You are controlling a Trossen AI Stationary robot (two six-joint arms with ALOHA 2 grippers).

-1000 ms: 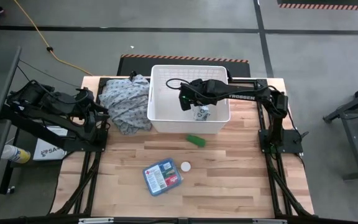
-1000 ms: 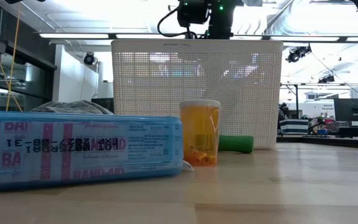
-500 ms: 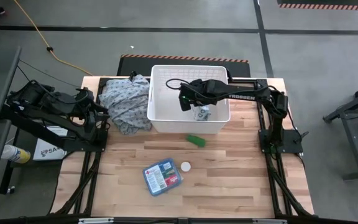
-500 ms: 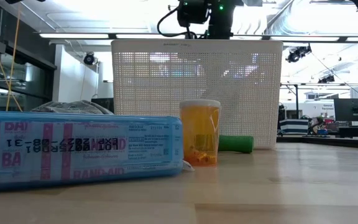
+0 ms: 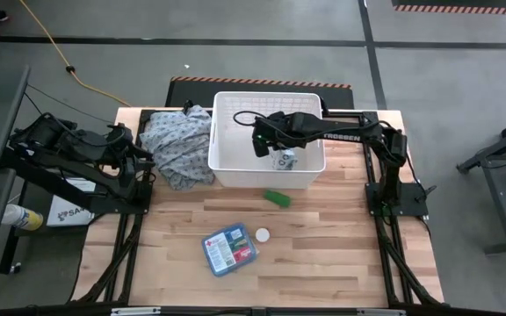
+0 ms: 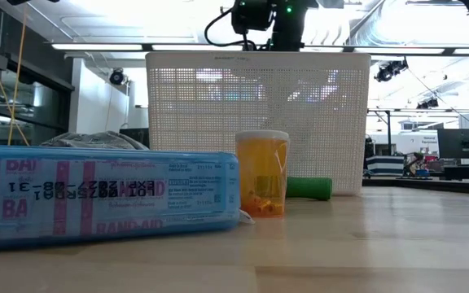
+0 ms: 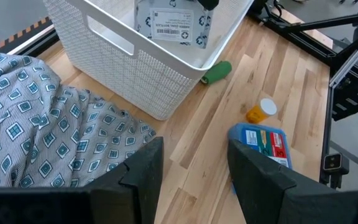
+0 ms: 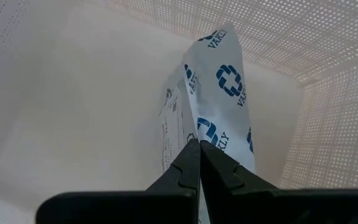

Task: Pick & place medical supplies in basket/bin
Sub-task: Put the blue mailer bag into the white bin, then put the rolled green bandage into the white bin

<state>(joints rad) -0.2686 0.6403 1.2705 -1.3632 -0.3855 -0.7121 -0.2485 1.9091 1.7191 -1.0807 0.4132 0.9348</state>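
The white slatted basket (image 5: 227,101) stands at the table's far middle. My right gripper (image 8: 197,152) reaches down into it and is shut on the grey-white packet (image 8: 222,99), which also shows in the high view (image 5: 285,159). The blue first-aid box (image 5: 229,249) lies flat near the front edge. An orange bottle with a white cap (image 5: 262,235) stands beside it. A green item (image 5: 277,198) lies just in front of the basket. My left gripper (image 7: 191,168) is open and waits at the table's left side, beside the cloth heap. My right gripper pinches the packet's upper edge (image 8: 194,140) between its two fingers, coming from above and pointing down into the basket. The packet hangs below the fingers inside the basket. Whether its lower end (image 8: 225,34) rests on the basket floor I cannot tell.
A grey-blue patterned cloth heap (image 5: 178,145) lies against the basket's left wall. Bare wood shows across the table's near half around the box, bottle and green item. The basket's walls (image 8: 328,112) close in around my right gripper.
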